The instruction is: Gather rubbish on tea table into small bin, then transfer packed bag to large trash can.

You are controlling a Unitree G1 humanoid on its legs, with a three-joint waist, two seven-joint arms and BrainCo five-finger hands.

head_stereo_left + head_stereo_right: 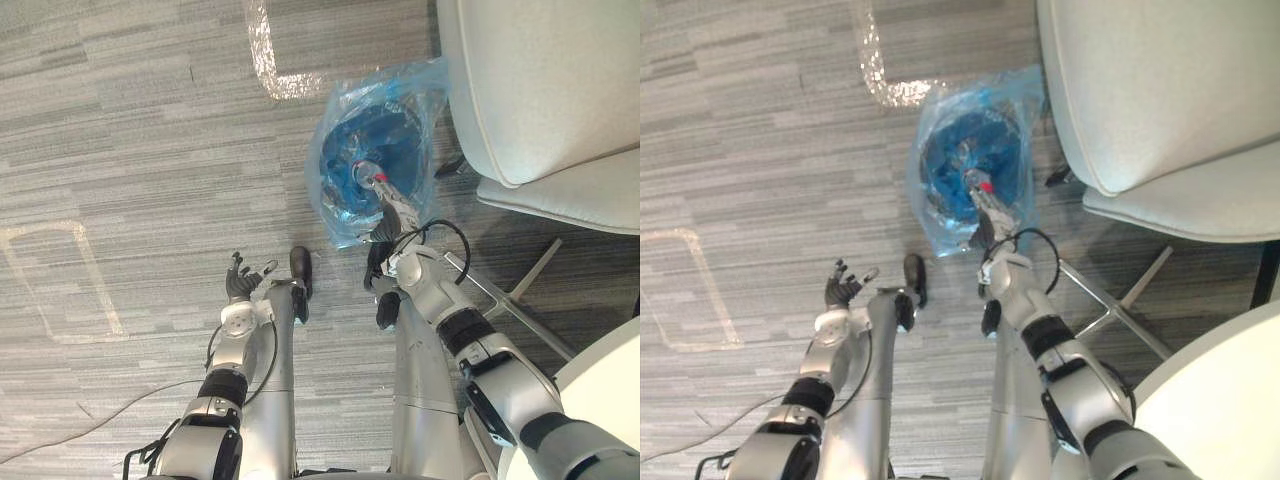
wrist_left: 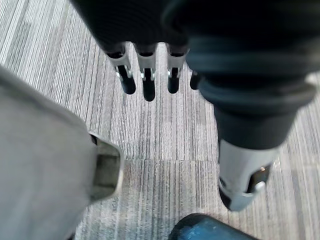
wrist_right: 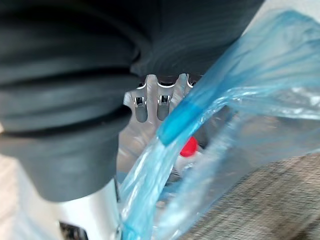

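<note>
Left hand (image 1: 240, 283) is seen low over the grey carpet (image 1: 120, 150), with its fingers (image 2: 145, 85) spread and almost straight. Nothing is held in it, and it is well apart from the task's thing.

To the right of it, the blue bag (image 1: 352, 215) is found on the carpet, just beside the legs of the white chair (image 1: 540, 90). The film is thin and half transparent. A dark round shape is seen through it, but whether this is the small bin itself cannot be told. A small red piece (image 3: 189, 146) is also seen inside, among the rubbish.

The right hand (image 1: 392, 212) is stretched forward past the near edge of the bag, into it. In the right wrist view a rolled rim (image 3: 175, 122) of blue film is laid across this hand. The hand is not closed on the film, only placed against it.

The bag is judged to be light, soft and rather slippery. No shape of its own is kept by it, so the contents are expected to shift and hang down when it is lifted. The thin side wall may be stretched or torn if it is pinched alone. The rolled, gathered rim is therefore judged the best place to be taken, with several layers pressed together.

At the far right, a part of a white round table (image 1: 600, 400) is seen.
</note>
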